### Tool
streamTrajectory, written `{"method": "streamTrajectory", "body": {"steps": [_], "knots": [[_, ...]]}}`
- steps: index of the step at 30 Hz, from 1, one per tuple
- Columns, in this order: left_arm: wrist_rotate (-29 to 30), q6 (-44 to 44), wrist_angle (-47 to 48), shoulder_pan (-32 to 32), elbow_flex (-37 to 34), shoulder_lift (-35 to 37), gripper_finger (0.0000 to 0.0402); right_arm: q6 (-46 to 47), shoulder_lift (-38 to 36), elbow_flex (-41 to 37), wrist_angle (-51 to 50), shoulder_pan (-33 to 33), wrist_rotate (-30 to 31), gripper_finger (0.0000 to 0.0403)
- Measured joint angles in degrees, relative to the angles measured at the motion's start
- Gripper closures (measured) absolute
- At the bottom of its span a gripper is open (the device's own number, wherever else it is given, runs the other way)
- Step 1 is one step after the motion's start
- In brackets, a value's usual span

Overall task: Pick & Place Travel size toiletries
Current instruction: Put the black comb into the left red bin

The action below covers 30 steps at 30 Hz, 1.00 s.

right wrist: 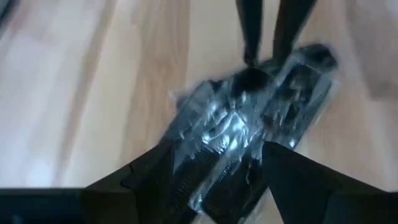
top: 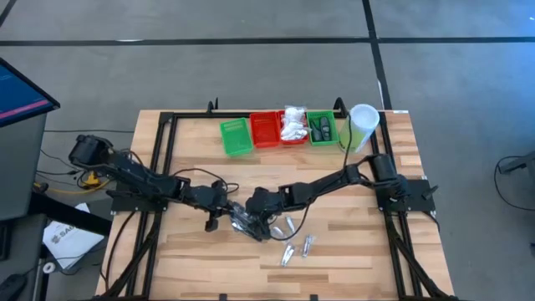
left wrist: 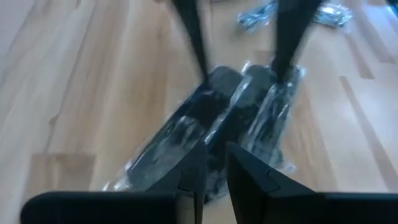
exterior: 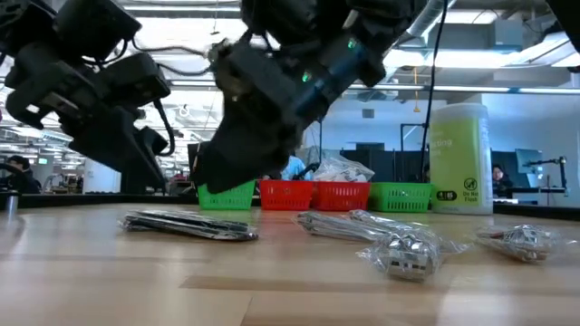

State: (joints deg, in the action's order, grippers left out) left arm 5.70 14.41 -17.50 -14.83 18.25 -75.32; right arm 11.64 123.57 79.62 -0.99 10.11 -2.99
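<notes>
Right now both hands meet over one clear-wrapped pack of dark pieces (top: 247, 222) lying flat on the table (top: 351, 251), left of centre and near the front half.

Start with your left hand (left wrist: 211, 163): its fingers stand almost together, hovering just above one end of the pack and holding nothing, as the left wrist view shows the plastic lying beneath them. Hold that hand steady and low so the pack does not slide; the film looks slick and crinkly, so a loose hold would likely let it slip. The left arm reaches in from the left edge, stretched long and low across the boards.

Next, your right hand (right wrist: 214, 165): its fingers stand wide apart, straddling the other end of the same pack, and grip nothing. Centre the dark pieces between the fingers before you close, and take the stiff contents, not only the loose film. The right arm comes in from the right side, angled down towards the middle.

Further right, silver-wrapped toiletries (top: 294, 244) lie scattered on the table, the nearest of them close beside your right hand. At the far edge the green tray (top: 236, 136), the red trays (top: 267, 130) and a second green tray (top: 323, 129) stand in a row, with the tall pale green cylinder (top: 361, 125) just beside them.
</notes>
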Motion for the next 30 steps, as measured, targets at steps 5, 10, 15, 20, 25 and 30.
{"method": "streamTrajectory", "body": {"steps": [5,10,15,20,25,30], "knots": [[0.49,0.03,-0.23,-1.59,-0.03,-0.18,0.0349,-0.02,0.36,-0.03,0.83,0.01,0.01,0.0173],[0.54,1.29,-0.45,-1.83,-0.03,-0.18,0.0349,-0.02,0.56,-0.21,0.22,-0.15,0.01,0.0173],[0.78,1.3,-0.52,-1.83,-0.03,-0.18,0.0349,-0.01,0.55,-0.2,0.48,-0.15,0.28,0.0173],[0.78,2.56,-0.62,-2.78,-0.03,-0.18,0.0349,-0.01,0.55,-0.2,0.41,-0.15,3.16,0.0173],[0.74,4.08,-0.67,-4.6,-0.03,-0.18,0.0349,0.0,0.55,-0.2,0.2,-0.13,4.55,0.0173],[0.7,5.49,-0.7,-5.18,-0.03,-0.18,0.0349,0.42,0.55,-0.2,0.19,-0.04,4.55,0.0173]]}}
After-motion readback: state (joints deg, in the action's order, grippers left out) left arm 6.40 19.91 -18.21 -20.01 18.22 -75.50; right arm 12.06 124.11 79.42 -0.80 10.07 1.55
